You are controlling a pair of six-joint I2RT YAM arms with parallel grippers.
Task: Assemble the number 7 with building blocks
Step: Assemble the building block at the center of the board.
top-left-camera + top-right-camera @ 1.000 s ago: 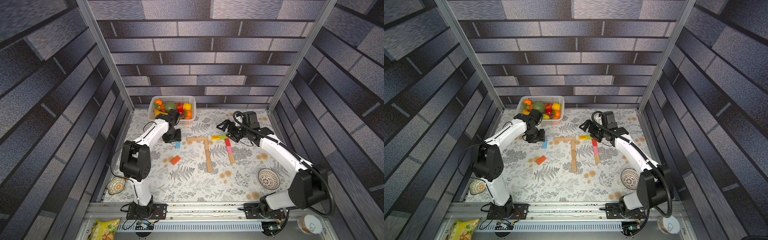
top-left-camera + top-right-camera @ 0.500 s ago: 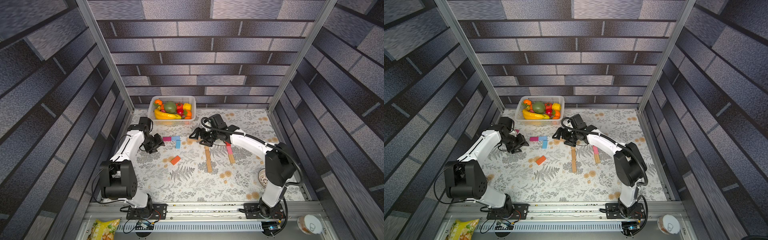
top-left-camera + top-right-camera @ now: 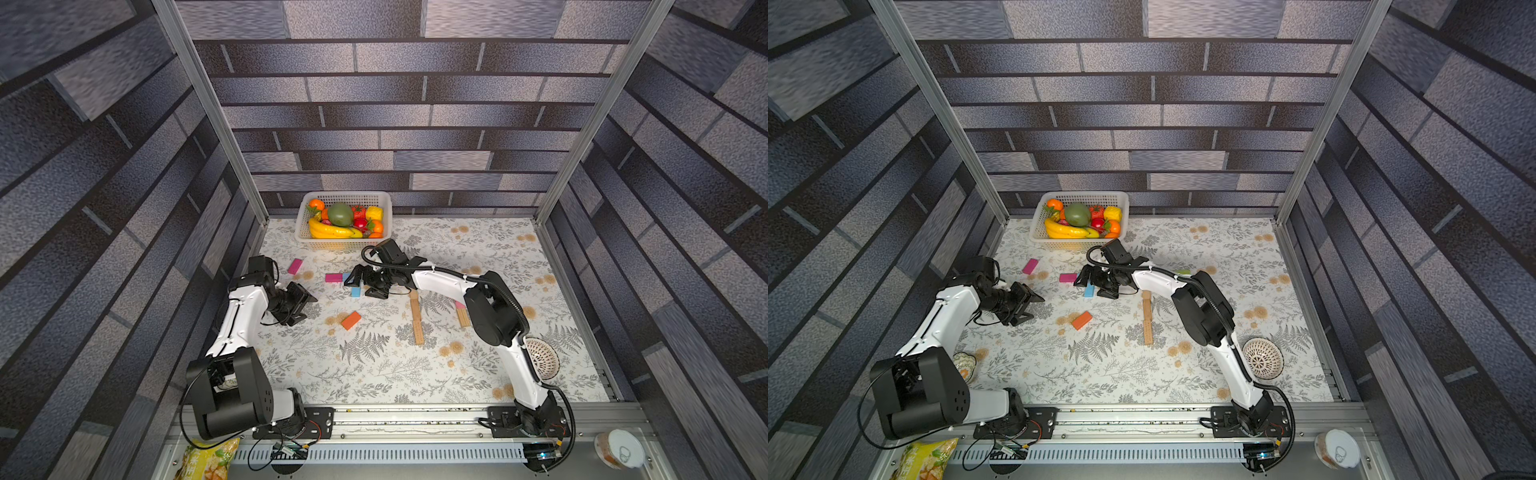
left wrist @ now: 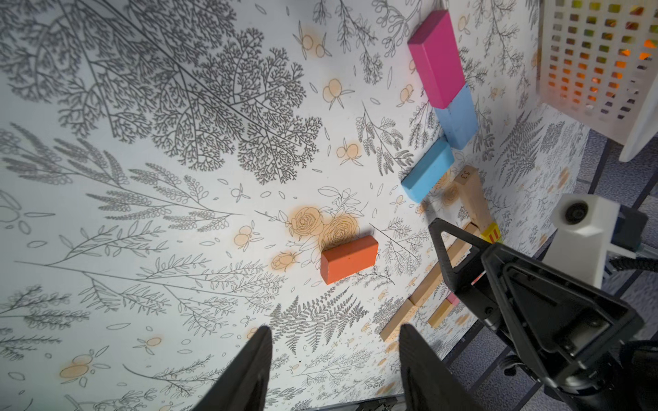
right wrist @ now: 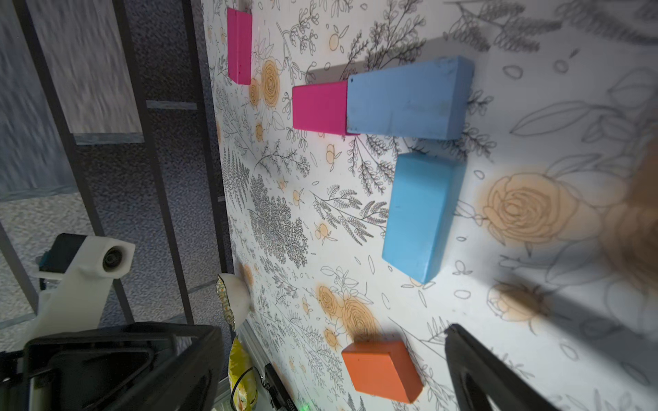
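We note a white perforated plastic basket (image 3: 332, 245) on the table (image 3: 415, 374), holding colourful toy fruit (image 3: 340, 214). The left hand (image 4: 334, 329) and right hand (image 5: 333, 327) stand released, grasping nothing.

"S3" handwritten on tan block (image 4: 470, 194) end

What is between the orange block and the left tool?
Nothing but bare flowery tablecloth. The left wrist view shows the orange block ahead of the open left tool, with only printed leaves between them.
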